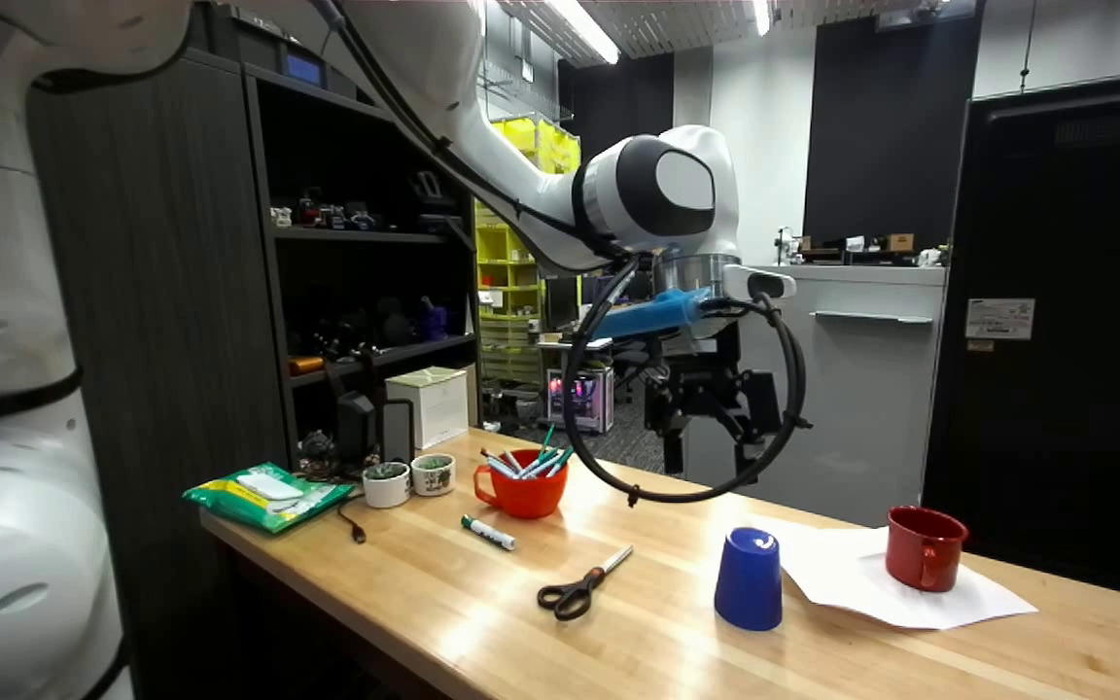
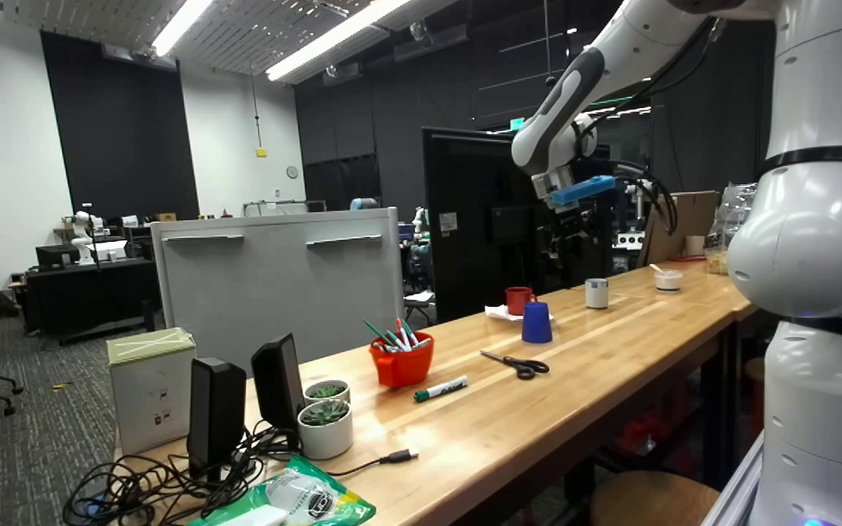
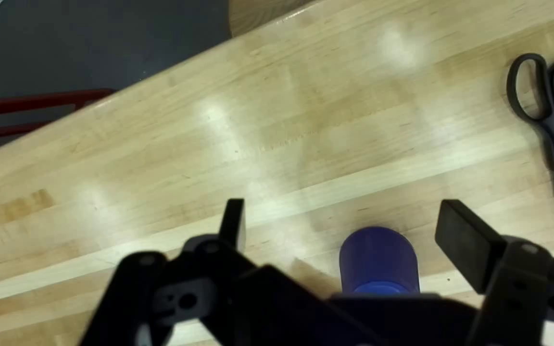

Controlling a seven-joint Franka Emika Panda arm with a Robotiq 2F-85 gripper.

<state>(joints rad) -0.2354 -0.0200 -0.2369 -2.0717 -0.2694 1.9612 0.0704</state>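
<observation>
Black two-fingered pincer hangs spread wide, gripping nothing, blue tapered cup below, wrist view's lower centre!

- Ceiling lights glared white in both exterior views.
- The desk reflected soft bright patches.
- Deep shadow filled the shelf unit.
- In the wrist view, the end effector showed near-black, its nearest parts blurred.
</observation>
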